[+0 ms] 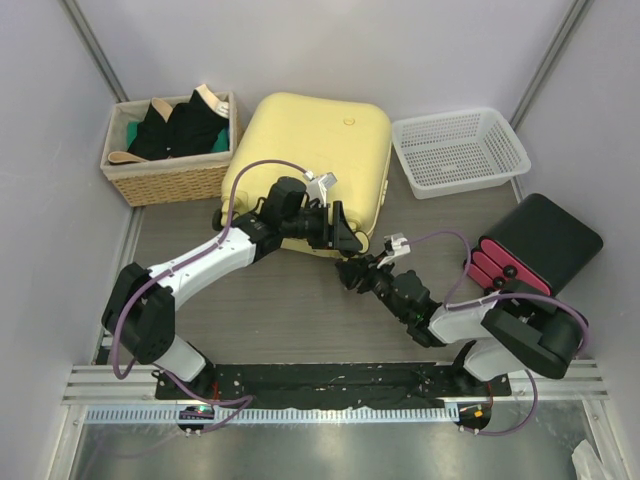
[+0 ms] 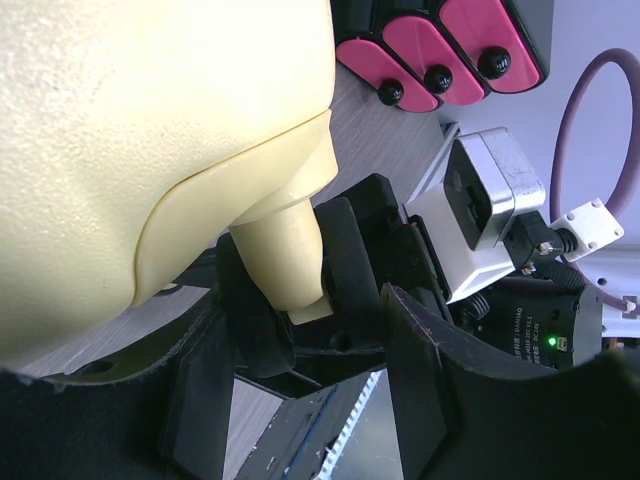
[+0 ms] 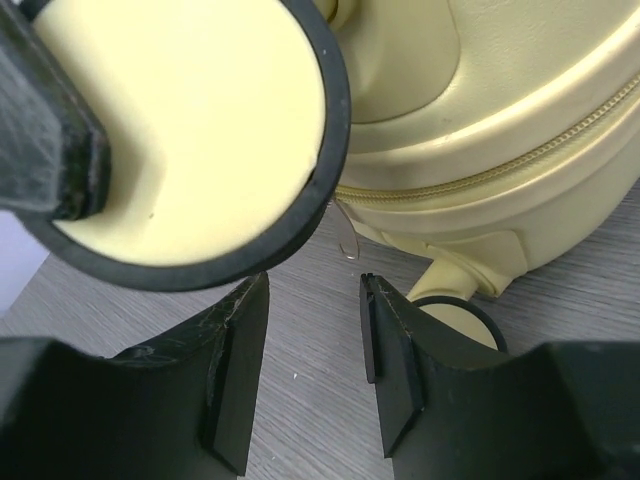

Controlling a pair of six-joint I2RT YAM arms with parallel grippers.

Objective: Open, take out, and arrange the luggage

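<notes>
While the luggage (image 1: 300, 150) lies flat on the surface (image 1: 290, 310), the left end effector (image 1: 338, 235) grips its near wheel (image 3: 190, 130) and the right end effector (image 3: 312, 290) hangs open just beside it.

Taking 12 o'clock as away from the arms, the luggage (image 1: 305, 150) lies flat at mid-back of the table (image 1: 280, 310). The wicker basket (image 1: 170, 182), with clothes (image 1: 175, 130) in it, stands just beside it at 9 o'clock. The mesh tray (image 1: 455, 150) is near at 3 o'clock and the box (image 1: 550, 240) apart at 4 o'clock. The left pincer (image 1: 335, 230) is at the luggage's 6 o'clock edge, with the right pincer (image 1: 352, 272) just beside it at 5 o'clock.
</notes>
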